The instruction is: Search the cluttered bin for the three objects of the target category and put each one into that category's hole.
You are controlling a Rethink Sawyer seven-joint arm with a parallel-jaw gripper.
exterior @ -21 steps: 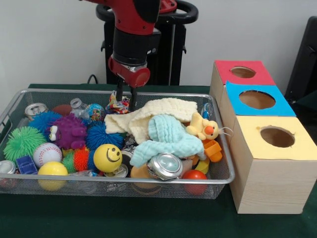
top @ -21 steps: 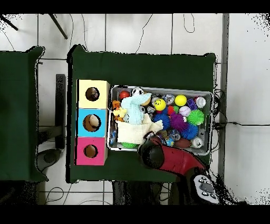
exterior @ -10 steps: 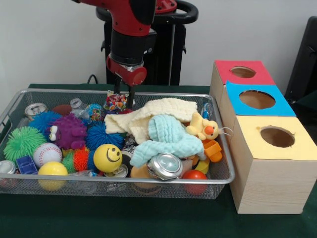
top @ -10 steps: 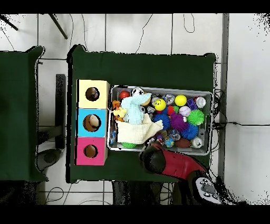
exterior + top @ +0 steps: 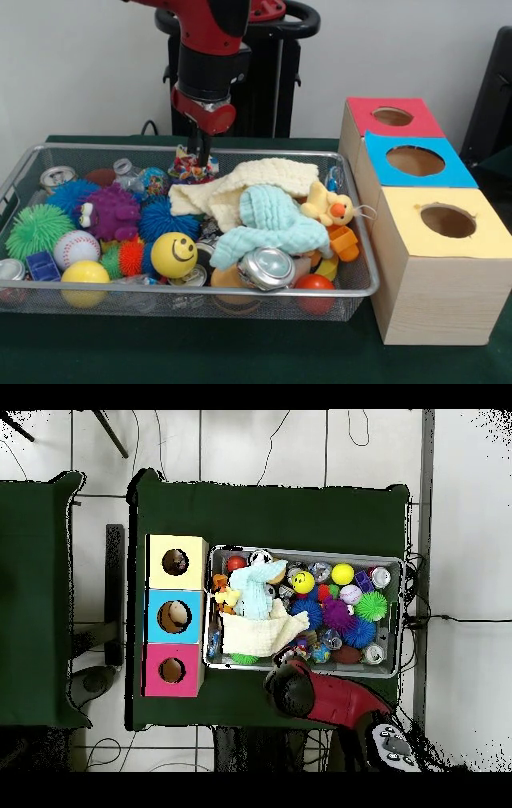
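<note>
Front rim: the silver wire-mesh bin (image 5: 24, 172) sits on a dark green tablecloth (image 5: 240, 352); a crushed silver drink can (image 5: 266, 268) leans at the near wall beside a red ball (image 5: 314, 283).
Near left corner: a plain yellow ball (image 5: 85, 273), a small blue toy car (image 5: 42, 266) and a white baseball with red stitching (image 5: 76, 246) lie close together.
Near centre: a yellow smiley-face ball (image 5: 174, 254) rests just beside an orange-and-green spiky ball (image 5: 126, 258).
Middle left: a green spiky rubber ball (image 5: 38, 229), a purple spiky ball with eyes (image 5: 110, 212) and a blue spiky ball (image 5: 166, 218) fill the row.
Middle: a pale mint-green folded cloth (image 5: 270, 221) lies on top of a cream-yellow cloth (image 5: 240, 186).
Middle right: a yellow plush duck with an orange beak (image 5: 330, 206) touches the mint cloth's edge.
Boxes: three wooden boxes stand right of the bin, the yellow-topped box (image 5: 444, 240) nearest, then the blue-topped box (image 5: 412, 164), then the red-topped box (image 5: 390, 118), each with a round hole.
Far wall: a multicoloured crinkled candy wrapper (image 5: 192, 166) sits at the cream cloth's far edge.
Gripper: the red and black arm's gripper (image 5: 198, 157) is at the wrapper, its fingers closed on the wrapper's top.
Overhead: the arm's red wrist (image 5: 300, 689) covers the bin's robot-side rim.
</note>
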